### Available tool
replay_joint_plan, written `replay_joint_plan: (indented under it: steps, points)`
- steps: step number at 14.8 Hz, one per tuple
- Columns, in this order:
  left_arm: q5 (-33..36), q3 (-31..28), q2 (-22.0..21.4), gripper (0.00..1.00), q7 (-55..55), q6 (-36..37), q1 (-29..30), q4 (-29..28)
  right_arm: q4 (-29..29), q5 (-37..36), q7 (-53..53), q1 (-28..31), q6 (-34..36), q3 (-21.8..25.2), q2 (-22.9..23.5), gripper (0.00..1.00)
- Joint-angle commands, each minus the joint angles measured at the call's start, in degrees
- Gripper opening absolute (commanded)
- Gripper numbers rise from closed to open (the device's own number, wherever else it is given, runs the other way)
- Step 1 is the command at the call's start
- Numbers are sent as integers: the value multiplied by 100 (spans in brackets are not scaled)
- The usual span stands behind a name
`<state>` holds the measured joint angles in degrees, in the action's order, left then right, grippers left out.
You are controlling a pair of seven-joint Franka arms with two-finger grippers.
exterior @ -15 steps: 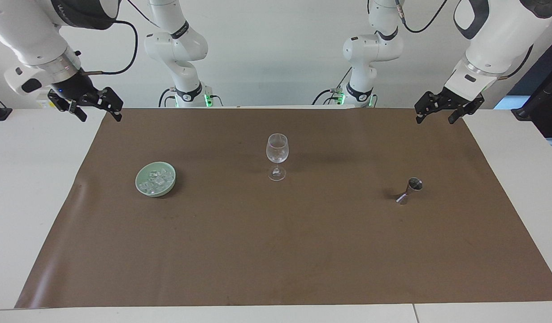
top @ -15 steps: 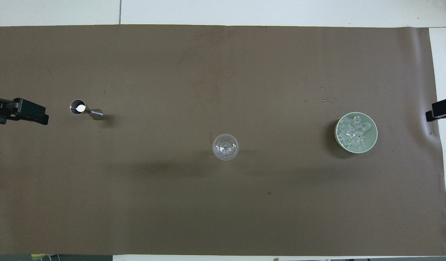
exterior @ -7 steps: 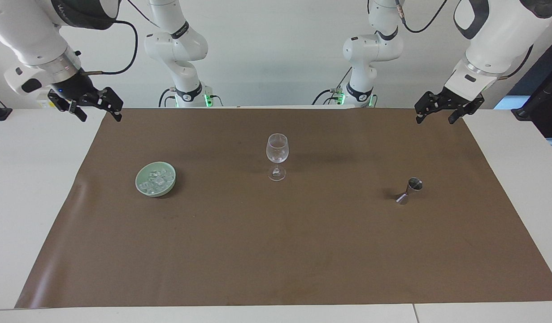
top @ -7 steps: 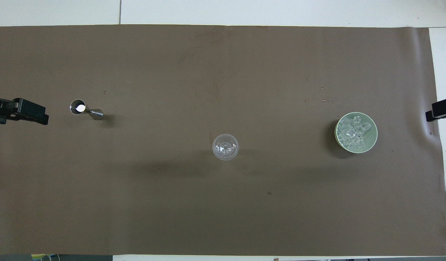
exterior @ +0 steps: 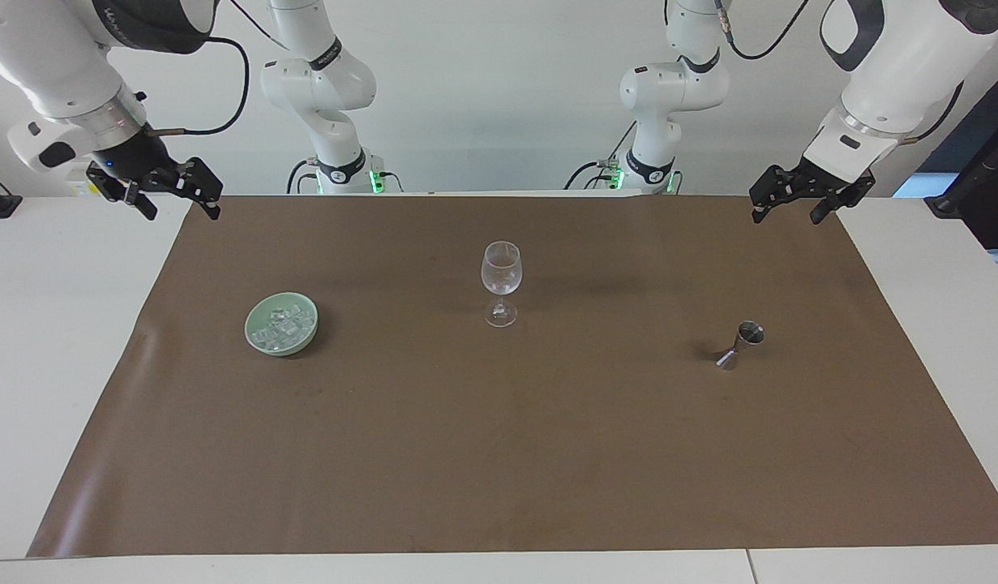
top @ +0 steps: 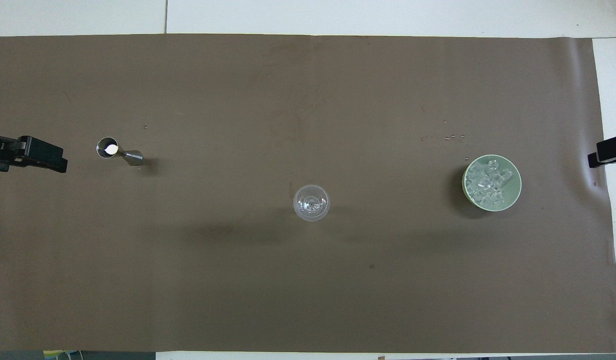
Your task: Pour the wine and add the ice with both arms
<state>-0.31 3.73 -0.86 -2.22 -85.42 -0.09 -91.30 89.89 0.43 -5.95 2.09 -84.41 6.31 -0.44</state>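
A clear wine glass (exterior: 500, 276) stands upright at the middle of the brown mat; it also shows in the overhead view (top: 311, 202). A small metal jigger (exterior: 738, 345) stands toward the left arm's end (top: 118, 152). A heap of ice (exterior: 284, 324) lies in a pale green dish (exterior: 254, 334) toward the right arm's end; the ice (top: 488, 182) and the dish (top: 514, 196) also show from above. My left gripper (exterior: 786, 215) hangs open and empty over the middle of the mat's left end. My right gripper (exterior: 182, 212) hangs open and empty by the middle of the mat's edge at its own end.
The brown mat (exterior: 499, 454) covers most of the white table (exterior: 53, 324). A few small specks (top: 450, 136) lie on the mat a little farther from the robots than the dish.
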Motion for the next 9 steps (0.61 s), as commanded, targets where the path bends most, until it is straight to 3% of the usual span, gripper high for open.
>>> replay_joint_plan:
  steps: [1,3,7,9]
  points:
    - [75,-82,-11,100,-41,-114,-43,-2,72,72,6,11,-5,2,-70,100]
    - [48,-83,85,100,-33,-71,-43,103,72,72,6,11,-5,2,-70,100]
    - [101,-83,866,100,-33,78,-43,797,81,72,-3,11,-14,2,-70,100]
    - [14,-83,1454,100,-24,235,88,1436,81,72,-3,11,-5,2,-70,100]
